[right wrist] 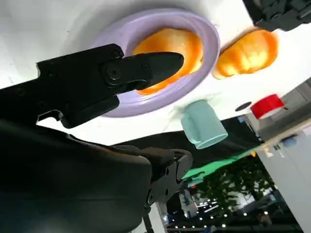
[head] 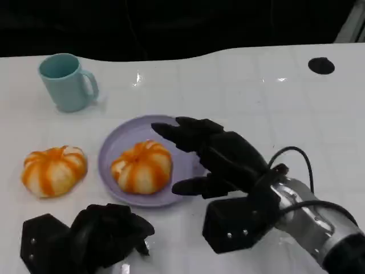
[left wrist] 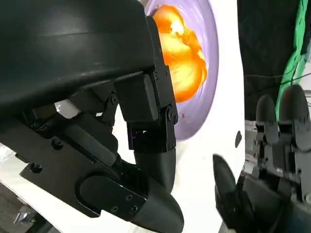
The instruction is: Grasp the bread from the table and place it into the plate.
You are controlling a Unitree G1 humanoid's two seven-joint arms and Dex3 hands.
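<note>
Now right hand [head: 214, 157] hovers spread, holding nothing.

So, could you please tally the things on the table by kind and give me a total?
Bread: 2, one on the plate, one on the table beside it.
Plate: 1, purple.
Mug: 1, light blue.
Black round marks or discs: 2, one at the far right, one at the far left; I cannot tell what they are.
Red roll: 1, at the table's edge.
Total: 7.
</note>
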